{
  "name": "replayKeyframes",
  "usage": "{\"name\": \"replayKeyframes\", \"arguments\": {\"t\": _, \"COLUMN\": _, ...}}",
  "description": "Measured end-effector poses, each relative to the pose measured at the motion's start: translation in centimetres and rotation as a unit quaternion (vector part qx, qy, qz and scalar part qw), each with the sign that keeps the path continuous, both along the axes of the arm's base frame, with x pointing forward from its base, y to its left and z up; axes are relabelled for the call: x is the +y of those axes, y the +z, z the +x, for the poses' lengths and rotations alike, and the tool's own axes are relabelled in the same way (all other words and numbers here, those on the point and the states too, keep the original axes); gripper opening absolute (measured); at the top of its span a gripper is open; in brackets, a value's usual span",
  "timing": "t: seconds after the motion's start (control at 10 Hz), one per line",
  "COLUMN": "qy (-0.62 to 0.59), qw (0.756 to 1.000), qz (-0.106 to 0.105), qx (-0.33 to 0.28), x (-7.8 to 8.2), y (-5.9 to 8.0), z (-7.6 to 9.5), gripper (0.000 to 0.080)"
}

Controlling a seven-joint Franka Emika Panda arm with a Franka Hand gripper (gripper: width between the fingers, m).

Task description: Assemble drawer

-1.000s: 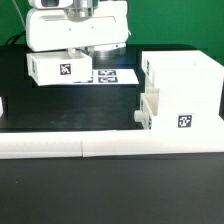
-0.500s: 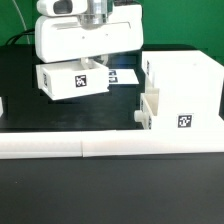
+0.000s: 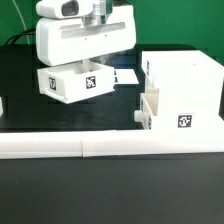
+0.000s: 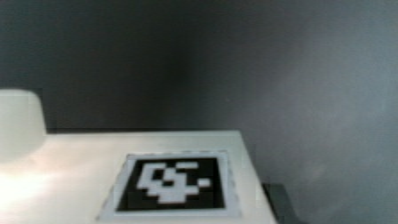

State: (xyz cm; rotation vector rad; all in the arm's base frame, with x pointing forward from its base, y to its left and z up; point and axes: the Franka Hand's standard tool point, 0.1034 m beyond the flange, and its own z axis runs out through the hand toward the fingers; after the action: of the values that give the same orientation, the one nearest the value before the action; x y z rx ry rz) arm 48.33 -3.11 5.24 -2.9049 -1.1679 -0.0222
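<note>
My gripper (image 3: 87,68) is shut on a small white open-top drawer tray (image 3: 73,84) and holds it level above the black table; its fingertips are hidden behind the tray. The tray shows two black-and-white tags. The tall white drawer shell (image 3: 182,90) stands at the exterior view's right, with a second tray (image 3: 148,112) sitting in its lower slot, knob (image 3: 135,117) pointing left. The held tray hangs left of the shell, apart from it. In the wrist view I see the tray's white face with a tag (image 4: 173,184) and a rounded white knob (image 4: 16,124).
The long low white border wall (image 3: 100,146) runs across the front. A strip of the marker board (image 3: 126,76) shows behind the held tray. A small white piece (image 3: 2,105) sits at the exterior view's left edge.
The gripper has carried the tray down and toward the exterior view's right, nearer the shell. The tray now hangs turned further around and covers most of the marker board.
</note>
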Motion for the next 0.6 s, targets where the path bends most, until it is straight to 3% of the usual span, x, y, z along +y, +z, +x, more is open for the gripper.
{"name": "replayKeyframes", "arguments": {"t": 0.3, "qy": 0.114, "qw": 0.993, "qz": -0.008, "qx": 0.012, "x": 0.2, "y": 0.8, "z": 2.7, "gripper": 0.0042}}
{"name": "replayKeyframes", "arguments": {"t": 0.6, "qy": 0.216, "qw": 0.976, "qz": -0.016, "qx": 0.014, "x": -0.1, "y": 0.8, "z": 2.9, "gripper": 0.0042}}
